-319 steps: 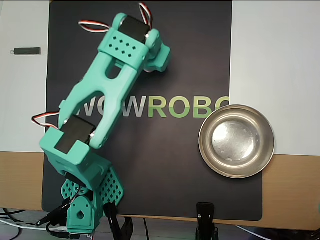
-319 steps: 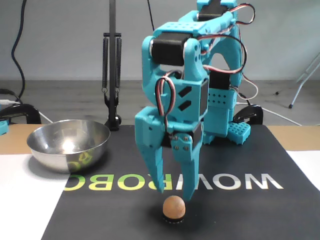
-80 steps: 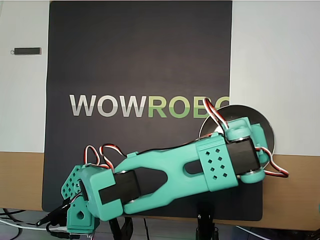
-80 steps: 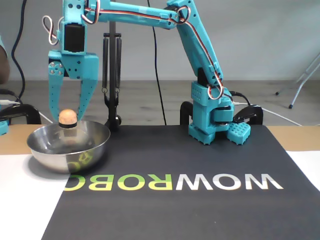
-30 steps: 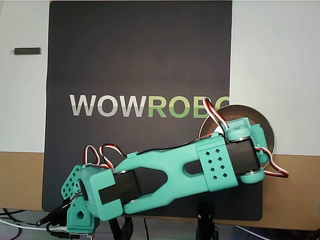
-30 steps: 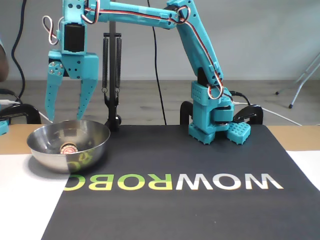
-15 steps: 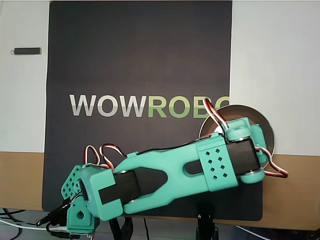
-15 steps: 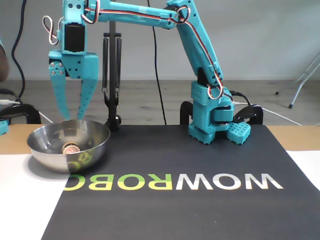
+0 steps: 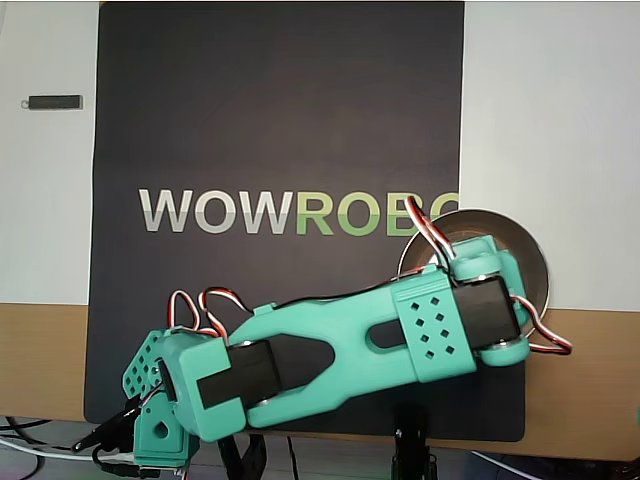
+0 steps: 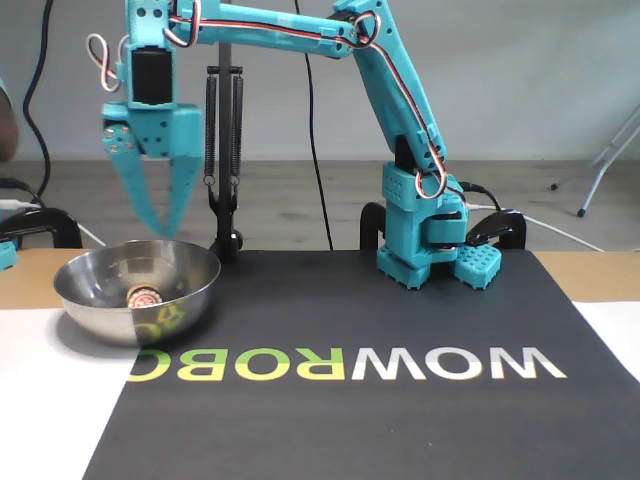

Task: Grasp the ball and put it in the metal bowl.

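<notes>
Up above the bowl is where my gripper hangs right now, fingers pointing down and pinched back together at the tips, holding nothing. Half a second ago they were still spread apart, and a couple seconds before that they had the ball squeezed between them just over the rim, so yeah, I've let go and shut up shop.

The ball sits inside the bowl now, low against the near wall in the fixed view, just a small red-and-white blob with the steel reflecting around it. It looks settled, not rolling, though it's small enough there that I wouldn't swear to it.

From overhead my arm stretches across the dark mat and covers most of the bowl, so the ball doesn't show in that view at all.

Far as I can judge, the job's basically done. What's left is pulling the arm back without clipping the rim.
</notes>
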Available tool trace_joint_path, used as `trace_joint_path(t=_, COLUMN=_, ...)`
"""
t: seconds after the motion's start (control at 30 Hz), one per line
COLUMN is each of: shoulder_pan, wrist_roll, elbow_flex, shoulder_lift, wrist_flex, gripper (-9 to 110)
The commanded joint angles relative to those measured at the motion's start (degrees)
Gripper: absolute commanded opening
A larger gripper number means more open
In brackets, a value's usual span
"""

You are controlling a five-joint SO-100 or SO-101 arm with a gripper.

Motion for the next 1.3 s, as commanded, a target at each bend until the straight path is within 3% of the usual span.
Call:
trace_joint_path(t=0.0, shoulder_pan=-0.7, wrist_roll=-0.26, elbow_flex=-1.93, shoulder_lift=4.39, wrist_flex=1.85, gripper=0)
trace_joint_path(t=0.67, shoulder_pan=-24.87, wrist_roll=0.26, elbow_flex=25.31, shoulder_lift=33.66, wrist_flex=2.29, gripper=0)
trace_joint_path(t=1.27, shoulder_pan=-54.14, wrist_roll=0.44, elbow_flex=29.53, shoulder_lift=35.24, wrist_flex=2.29, gripper=0)
